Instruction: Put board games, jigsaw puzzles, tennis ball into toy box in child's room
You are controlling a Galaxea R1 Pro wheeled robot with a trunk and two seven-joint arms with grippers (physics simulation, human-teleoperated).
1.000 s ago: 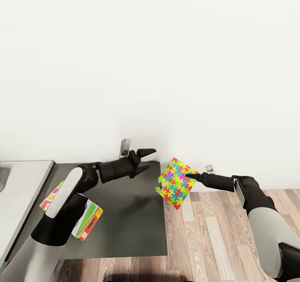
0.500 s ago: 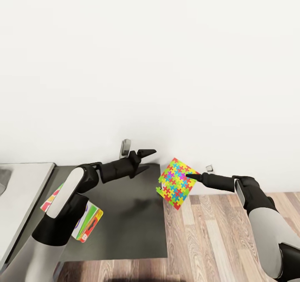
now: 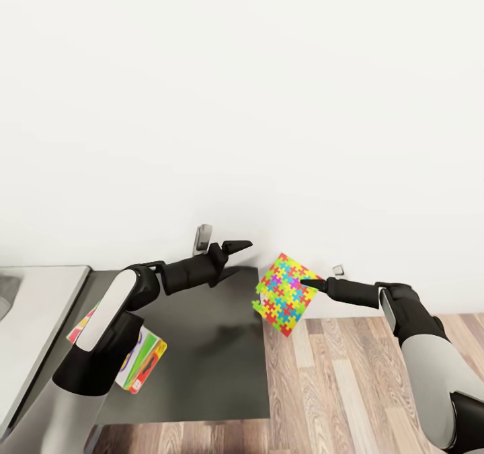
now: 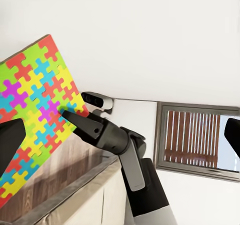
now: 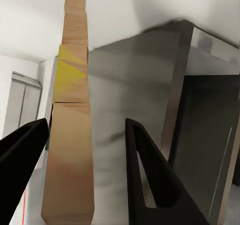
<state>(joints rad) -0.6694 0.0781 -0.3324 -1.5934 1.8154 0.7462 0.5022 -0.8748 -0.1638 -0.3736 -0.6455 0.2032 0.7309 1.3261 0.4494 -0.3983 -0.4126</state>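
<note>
A multicoloured jigsaw puzzle [image 3: 285,293] hangs tilted in the air just past the right edge of the table's dark-grey section [image 3: 202,360], with my right gripper [image 3: 308,283] shut on its edge. In the right wrist view the puzzle [image 5: 70,135] shows edge-on between the fingers. The left wrist view faces the puzzle [image 4: 35,110] and the right gripper [image 4: 75,119]. My left gripper [image 3: 233,257] hovers open over the back of the dark-grey top, holding nothing. Two board games lie under my left arm: a green-white-red box [image 3: 141,365] and a red-white one [image 3: 81,321], both partly hidden.
The light-grey top [image 3: 33,326] adjoins the dark section at the left. A white wall stands close behind the table, with two small grey fittings [image 3: 202,238] low on it. Wooden floor [image 3: 349,387] lies to the right of the table.
The whole picture has shifted slightly, so the camera moved. Both arms and the held puzzle keep their poses.
</note>
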